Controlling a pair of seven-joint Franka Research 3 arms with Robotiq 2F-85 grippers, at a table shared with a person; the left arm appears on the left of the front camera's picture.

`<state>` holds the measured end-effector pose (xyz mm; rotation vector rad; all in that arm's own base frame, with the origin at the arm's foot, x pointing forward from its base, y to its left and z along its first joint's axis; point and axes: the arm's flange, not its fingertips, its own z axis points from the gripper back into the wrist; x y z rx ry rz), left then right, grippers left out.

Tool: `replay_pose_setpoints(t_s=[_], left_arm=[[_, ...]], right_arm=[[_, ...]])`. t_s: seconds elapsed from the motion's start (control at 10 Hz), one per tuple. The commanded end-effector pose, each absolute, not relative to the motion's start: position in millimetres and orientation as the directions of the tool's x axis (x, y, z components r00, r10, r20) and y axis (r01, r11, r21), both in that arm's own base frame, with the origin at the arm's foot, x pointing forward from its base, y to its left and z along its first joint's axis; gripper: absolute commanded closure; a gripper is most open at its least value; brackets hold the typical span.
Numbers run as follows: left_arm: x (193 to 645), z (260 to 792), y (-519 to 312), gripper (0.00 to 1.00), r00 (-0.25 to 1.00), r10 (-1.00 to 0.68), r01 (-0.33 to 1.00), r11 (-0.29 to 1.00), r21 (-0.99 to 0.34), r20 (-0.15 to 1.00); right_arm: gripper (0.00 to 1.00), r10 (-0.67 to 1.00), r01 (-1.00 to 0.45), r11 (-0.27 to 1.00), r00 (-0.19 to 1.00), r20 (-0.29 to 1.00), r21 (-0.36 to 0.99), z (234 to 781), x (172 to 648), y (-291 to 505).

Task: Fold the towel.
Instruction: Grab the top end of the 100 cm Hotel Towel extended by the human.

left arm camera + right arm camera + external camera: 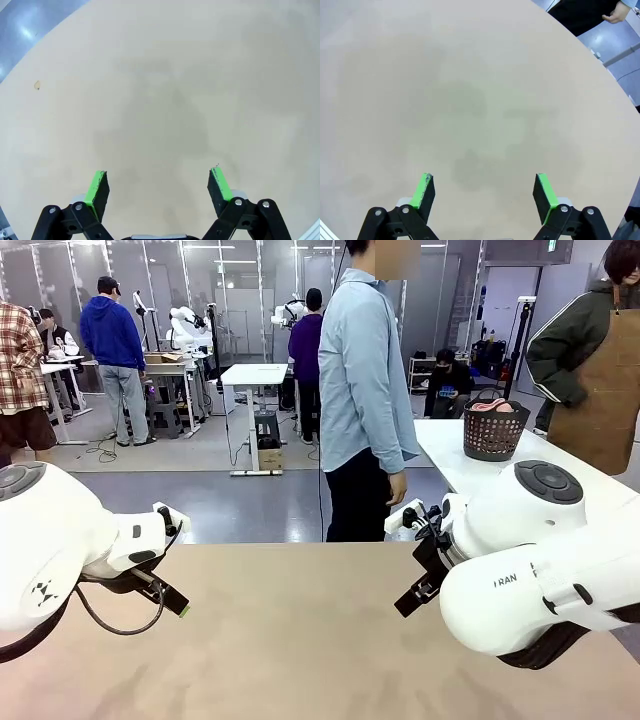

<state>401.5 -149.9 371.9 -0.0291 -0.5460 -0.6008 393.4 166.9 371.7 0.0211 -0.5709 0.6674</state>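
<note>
The salmon-pink towel (pixel 489 406) lies bunched in a dark perforated basket (pixel 492 436) on a white table behind and to the right, far from both arms. My left gripper (pixel 170 597) hangs over the left part of the tan table; in the left wrist view it (pixel 159 179) is open, with bare tabletop between the green pads. My right gripper (pixel 411 596) hovers over the right part and is open as well (pixel 486 181), holding nothing.
The tan table (pixel 300 640) spreads between the arms. A person in a light blue shirt (pixel 362 380) stands at its far edge, one hand (pixel 619 10) hanging by the side. Another person in a brown apron (pixel 600 390) stands by the white table (pixel 450 455).
</note>
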Motion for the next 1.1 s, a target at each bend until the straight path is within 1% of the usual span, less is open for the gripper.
replay_pose_setpoints(t_s=[0.0,0.4,0.5,0.6,0.7,0.9,1.0], left_arm=[[402,372,-150,0.00,0.688,-0.529,0.544,0.829,0.129,0.496],[401,372,-150,0.00,0.688,-0.529,0.544,0.829,0.129,0.496],[406,390,-148,0.00,0.713,-0.538,0.558,0.824,0.100,0.449],[408,416,-143,0.00,0.719,-0.535,0.568,0.820,0.068,0.445],[409,443,-132,0.00,0.747,-0.508,0.557,0.831,0.014,0.430],[408,485,-107,0.00,0.803,-0.413,0.540,0.810,-0.231,0.429],[409,501,-90,0.00,0.835,-0.338,0.494,0.809,-0.320,0.434]], right_arm=[[0.00,0.577,-0.589,0.792,0.640,0.507,-0.159,372,393,167],[0.00,0.579,-0.590,0.791,0.638,0.507,-0.160,372,393,167],[0.00,0.578,-0.579,0.796,0.640,0.507,-0.176,389,395,161],[0.00,0.540,-0.571,0.811,0.648,0.537,-0.126,410,393,152],[0.00,0.501,-0.573,0.818,0.661,0.558,-0.056,438,387,141],[0.00,0.420,-0.602,0.793,0.649,0.634,0.090,480,368,116],[0.00,0.372,-0.607,0.780,0.646,0.666,0.153,493,355,101]])
